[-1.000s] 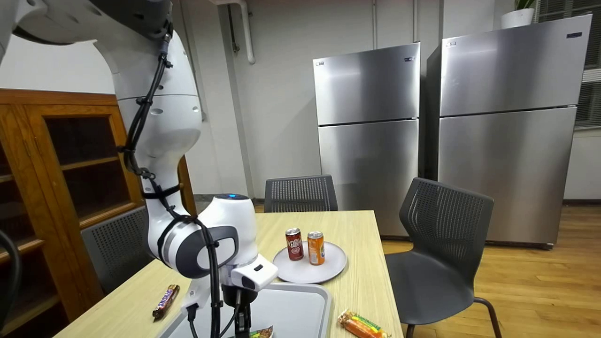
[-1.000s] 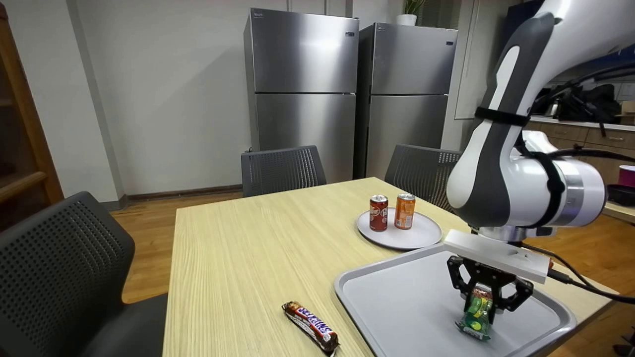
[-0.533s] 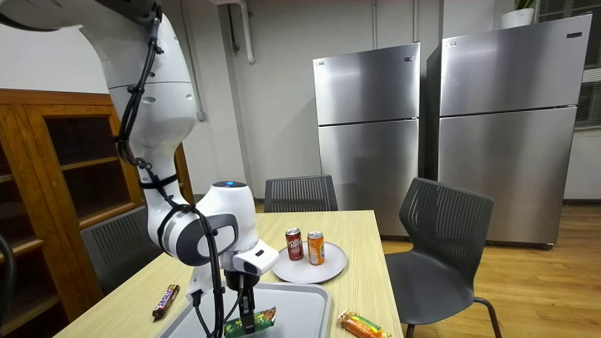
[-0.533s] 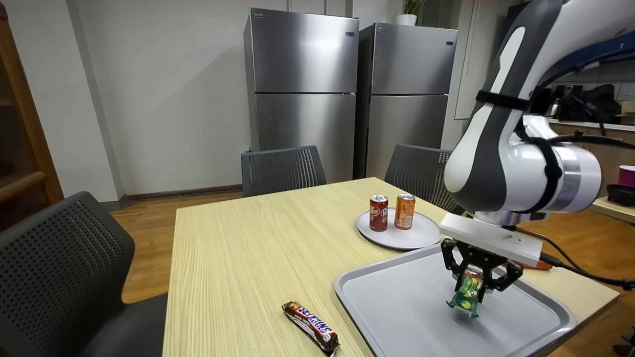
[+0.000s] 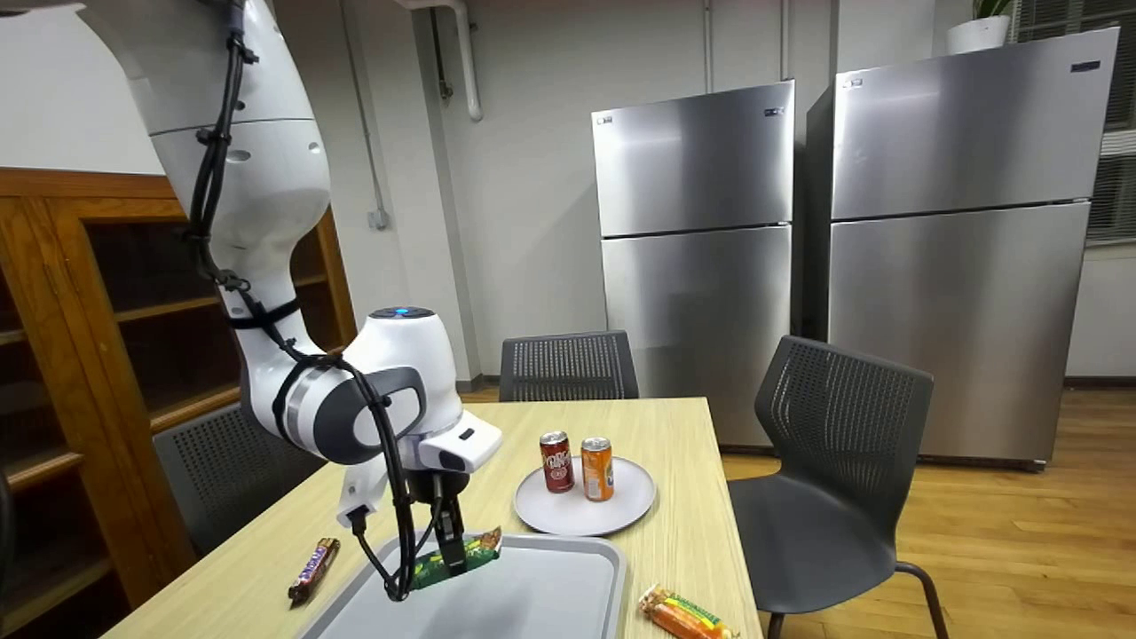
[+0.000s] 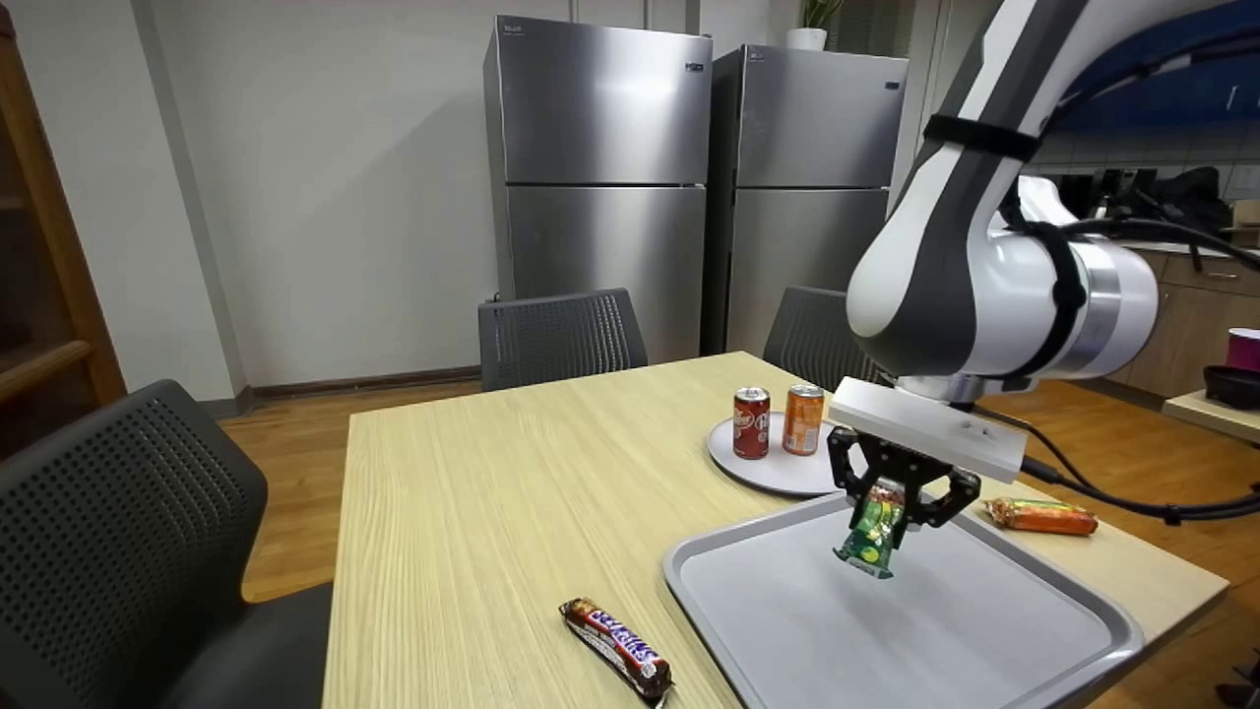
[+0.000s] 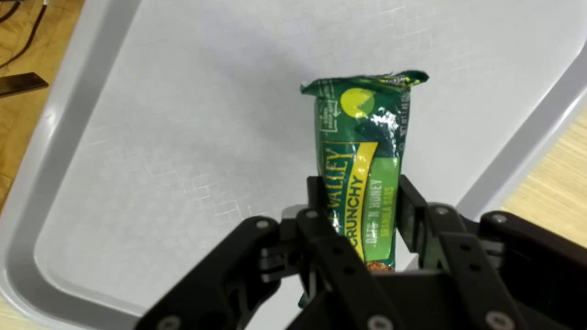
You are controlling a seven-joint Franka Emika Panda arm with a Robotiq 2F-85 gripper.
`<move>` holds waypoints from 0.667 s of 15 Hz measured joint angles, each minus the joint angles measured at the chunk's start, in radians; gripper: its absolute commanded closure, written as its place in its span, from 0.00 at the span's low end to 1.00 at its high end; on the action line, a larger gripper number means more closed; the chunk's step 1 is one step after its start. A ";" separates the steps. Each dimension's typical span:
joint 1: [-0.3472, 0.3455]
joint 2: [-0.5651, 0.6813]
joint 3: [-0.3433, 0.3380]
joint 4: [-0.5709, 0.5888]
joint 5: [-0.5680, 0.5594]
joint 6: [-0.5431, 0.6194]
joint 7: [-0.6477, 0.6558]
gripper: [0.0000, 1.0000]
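Wrist view: here's the pincer [image 7: 360,197], pinching the green granola bar [image 7: 362,133] by its long sides, near mid-length. Good spot, I'd judge: light, slick-skinned, crumbly if squeezed. In an exterior view: gray tray [image 6: 787,601] below the pincer, bar hanging clear of it. In an exterior view: plate [image 5: 626,510] beyond the pincer.

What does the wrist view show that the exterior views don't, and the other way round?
Only the wrist view: readable words on the green granola bar, such as CRUNCHY.
Only the exterior views: a red can and an orange can on a round plate, plus a Snickers bar.
Shared: the gripper closed on the green granola bar, above the gray tray.
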 measured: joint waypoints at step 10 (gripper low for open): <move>0.062 0.017 0.117 0.110 0.000 -0.003 -0.014 0.85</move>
